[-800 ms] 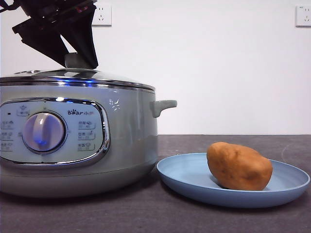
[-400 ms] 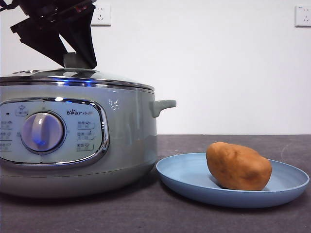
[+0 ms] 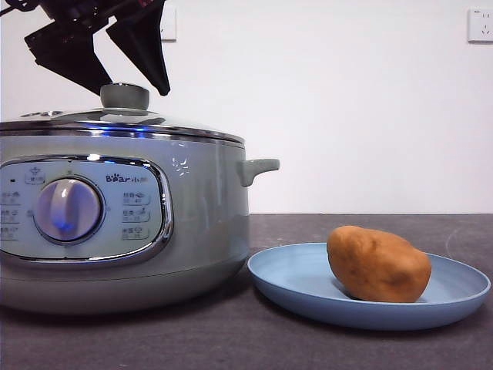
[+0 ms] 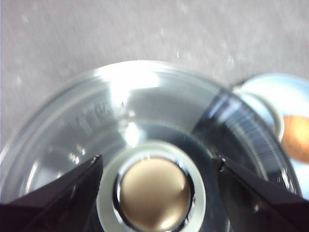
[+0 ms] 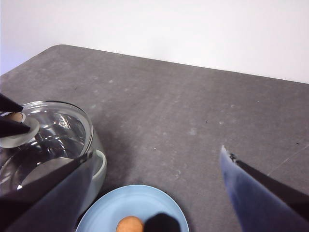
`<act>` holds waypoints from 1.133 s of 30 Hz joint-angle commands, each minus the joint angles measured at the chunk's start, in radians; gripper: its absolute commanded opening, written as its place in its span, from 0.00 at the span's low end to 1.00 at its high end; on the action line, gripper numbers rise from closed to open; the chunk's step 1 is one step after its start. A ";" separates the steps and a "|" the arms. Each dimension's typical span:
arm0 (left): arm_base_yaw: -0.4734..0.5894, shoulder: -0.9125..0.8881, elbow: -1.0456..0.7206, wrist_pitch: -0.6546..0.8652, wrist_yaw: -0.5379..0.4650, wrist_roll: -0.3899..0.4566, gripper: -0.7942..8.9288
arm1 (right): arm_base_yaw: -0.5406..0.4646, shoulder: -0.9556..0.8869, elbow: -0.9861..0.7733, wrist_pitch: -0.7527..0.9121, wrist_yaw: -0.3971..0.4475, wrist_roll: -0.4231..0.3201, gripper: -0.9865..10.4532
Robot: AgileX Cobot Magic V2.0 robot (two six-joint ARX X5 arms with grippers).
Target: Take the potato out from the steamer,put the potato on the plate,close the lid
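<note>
Plain white wall and a dark grey tabletop (image 3: 370, 351) are framing the scene, with two sockets being shown high on the wall. At the left gripper (image 3: 115, 65), the jaws are being held wide apart, one on each side of the pale knob and just above it, with nothing gripped between them; in the left wrist view the knob is being seen clear of both black tips. Beneath them the lid (image 3: 115, 119) is being carried by the chrome rim of the steamer (image 3: 192, 208), apparently seated level, so the closing step is judged done and the spread of the jaws is read as a release, not a grasp. Beside the steamer, the plate (image 3: 285, 281) is lying flat on the tabletop, near the pot's base though contact cannot be told, and the potato (image 3: 378, 263) is resting on it, near the middle, clear of the low rim. The right gripper (image 5: 154, 193) is being kept back above the plate, jaws spread wide and empty, presumably so that the lid work is left unobstructed. By this reading every step of the task is being shown as complete, and only a clean lift away from the knob is being called for.
</note>
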 commanded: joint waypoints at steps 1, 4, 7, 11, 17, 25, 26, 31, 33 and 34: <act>-0.003 -0.019 0.009 0.007 0.005 -0.007 0.48 | 0.000 -0.001 0.002 0.007 0.002 0.010 0.47; -0.003 -0.048 0.029 0.006 0.005 -0.006 0.48 | 0.000 -0.001 0.002 0.007 -0.002 0.010 0.47; -0.003 -0.093 0.059 0.008 0.005 -0.006 0.48 | 0.000 -0.001 0.002 0.007 -0.003 0.010 0.47; -0.003 -0.185 0.088 0.028 0.005 -0.007 0.47 | 0.001 -0.001 0.002 0.011 -0.005 0.009 0.47; -0.004 -0.373 0.093 0.067 0.005 -0.031 0.47 | 0.002 -0.001 0.002 0.022 -0.016 0.009 0.40; -0.005 -0.592 0.093 0.042 0.008 -0.028 0.08 | 0.002 0.000 0.002 0.044 -0.162 0.005 0.08; -0.005 -0.607 0.093 0.025 0.008 -0.026 0.07 | 0.002 0.002 0.002 0.051 -0.163 0.005 0.08; -0.004 -0.642 0.093 -0.101 -0.042 -0.005 0.07 | 0.002 0.013 0.002 0.099 -0.162 0.005 0.08; -0.004 -0.642 0.093 -0.133 -0.052 -0.003 0.07 | 0.002 0.013 0.002 0.113 -0.161 0.005 0.08; -0.004 -0.642 0.093 -0.142 -0.051 -0.003 0.07 | 0.002 0.014 0.002 0.116 -0.158 0.005 0.08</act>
